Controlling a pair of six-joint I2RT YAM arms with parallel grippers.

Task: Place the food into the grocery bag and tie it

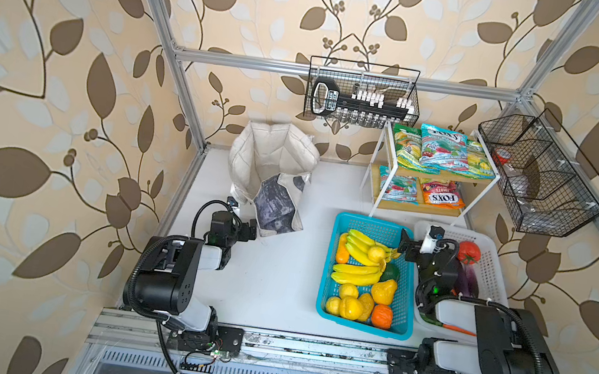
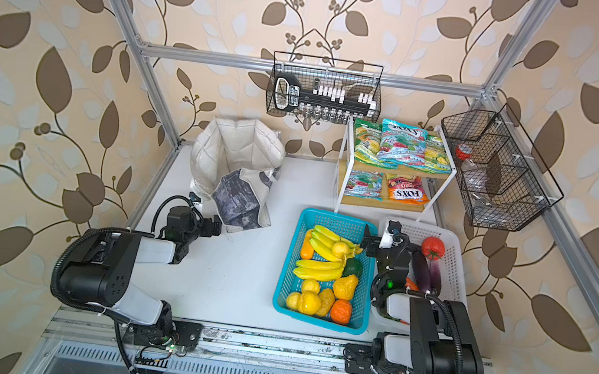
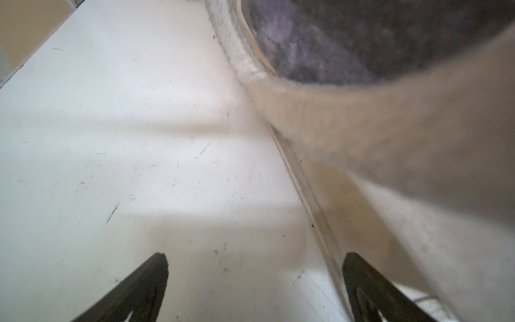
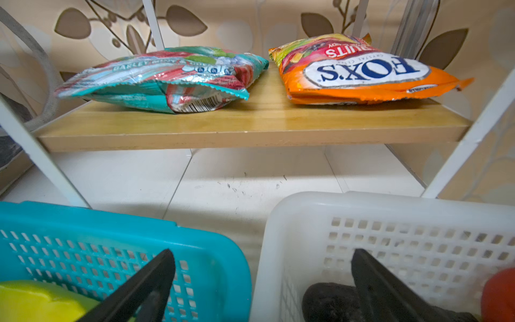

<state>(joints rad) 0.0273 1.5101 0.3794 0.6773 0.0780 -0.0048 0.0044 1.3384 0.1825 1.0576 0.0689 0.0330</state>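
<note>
While left gripper (image 3: 256, 255), right gripper (image 4: 263, 251) gape (wide), grocery bag (image 1: 274, 161) open

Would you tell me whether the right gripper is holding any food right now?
No, the right gripper is open, and only the blue basket, the white basket with the end of an eggplant in it and the table show between its jaws.

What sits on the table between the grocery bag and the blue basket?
Nothing: in both top views the stretch of white table between the grocery bag and the blue basket is bare.
</note>
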